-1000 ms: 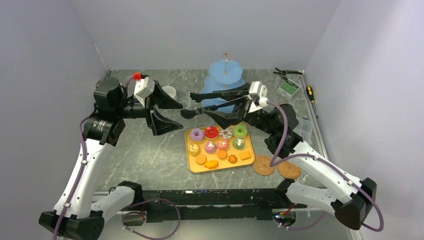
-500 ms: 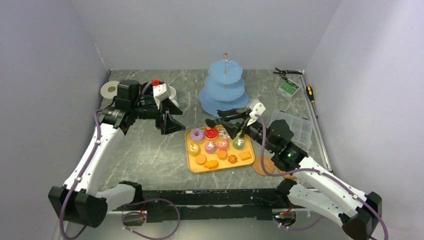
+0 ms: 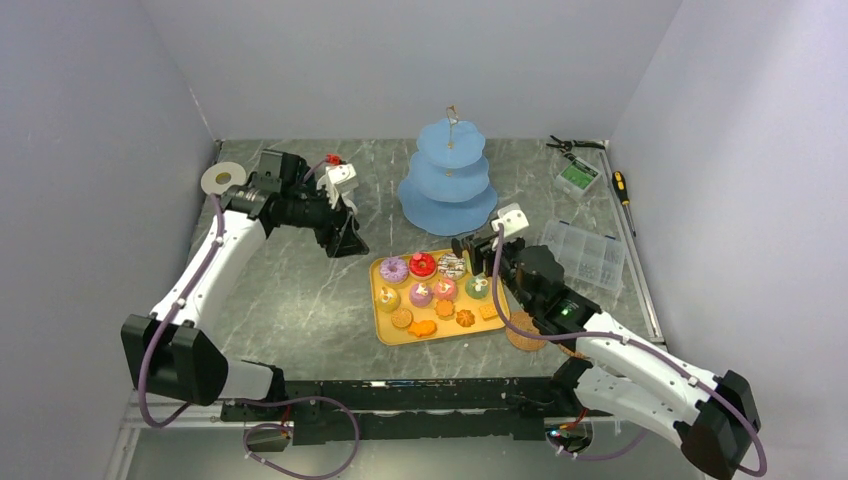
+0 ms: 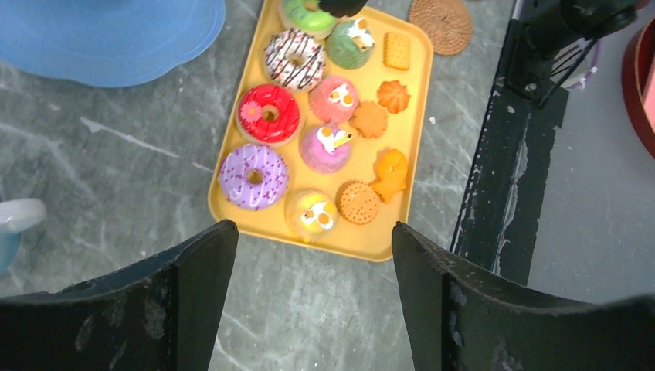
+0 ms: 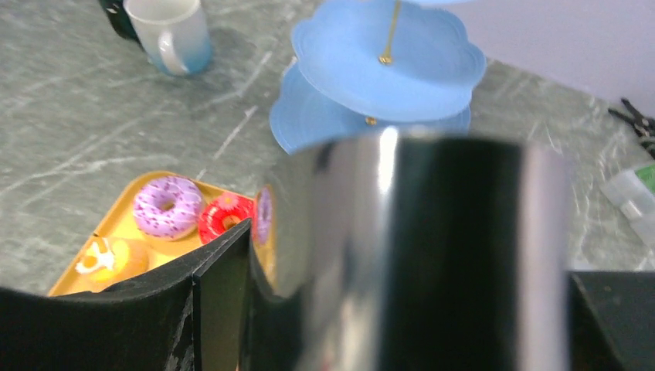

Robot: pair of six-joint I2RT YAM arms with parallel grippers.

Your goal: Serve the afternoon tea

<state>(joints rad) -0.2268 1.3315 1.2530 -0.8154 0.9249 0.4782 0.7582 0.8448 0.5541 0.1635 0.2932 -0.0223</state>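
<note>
Down from the light-blue three-tier stand (image 3: 448,185) comes the right gripper (image 3: 475,248), pinching shiny black tongs (image 5: 402,247) above the green doughnut (image 4: 301,15) on the flat yellow tray (image 4: 378,239); left gripper (image 4: 313,232) spread, empty. Tongs may slip, shoving the green cupcake (image 4: 349,42) beside.

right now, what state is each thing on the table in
left gripper, open, empty
right gripper, shut on the black tongs
black tongs, held, tip over the tray
three-tier stand, upright, all tiers bare
sweets, all lying on the yellow tray, none served
white mug, upright on the table
</note>
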